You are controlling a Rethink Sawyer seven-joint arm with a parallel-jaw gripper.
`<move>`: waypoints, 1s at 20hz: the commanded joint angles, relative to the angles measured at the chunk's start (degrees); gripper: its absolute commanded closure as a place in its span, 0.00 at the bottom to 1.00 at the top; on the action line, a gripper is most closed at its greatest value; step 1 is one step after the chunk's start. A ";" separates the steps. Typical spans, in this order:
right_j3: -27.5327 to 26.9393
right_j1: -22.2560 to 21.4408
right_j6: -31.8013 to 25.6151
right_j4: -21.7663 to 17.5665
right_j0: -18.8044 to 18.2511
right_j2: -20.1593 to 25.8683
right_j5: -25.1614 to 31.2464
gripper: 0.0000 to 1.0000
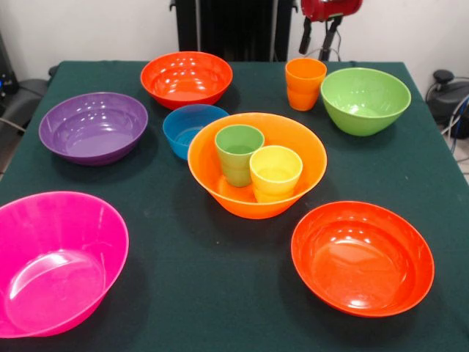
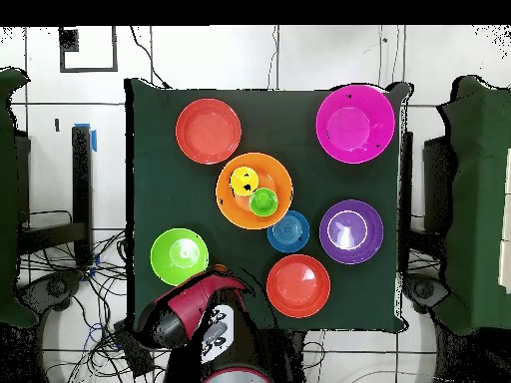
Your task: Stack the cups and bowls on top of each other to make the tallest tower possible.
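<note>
we saw the light orange bowl (image 1: 257,163) near the middle of the green table (image 1: 220,293), with the green cup (image 1: 239,153) and yellow cup (image 1: 275,172) upright inside it, side by side and touching. the blue bowl (image 1: 192,128) sat just behind it, partly hidden by its rim. the orange cup (image 1: 305,83) stood on the cloth between a red-orange bowl (image 1: 186,78) and the lime bowl (image 1: 365,100); from overhead the arm (image 2: 195,309) covered it almost wholly. the purple bowl (image 1: 94,126) lay apart, toward one side. the pink bowl (image 1: 55,260) was cut off by the picture's edge, and the second red-orange bowl (image 1: 362,257) sat at the near corner. the gripper (image 1: 319,35) hung at the top edge above the orange cup, its two fingers apart and holding nothing; its upper part was cut off.
</note>
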 commanded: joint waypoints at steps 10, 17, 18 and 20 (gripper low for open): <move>1.39 1.85 9.57 0.69 2.79 -0.77 -6.66 0.00; 0.84 2.55 10.72 1.82 5.65 -2.51 -7.88 0.00; 0.79 2.58 10.75 1.98 6.01 -2.77 -7.96 0.00; 0.74 2.69 10.71 2.35 6.50 -3.11 -8.12 0.00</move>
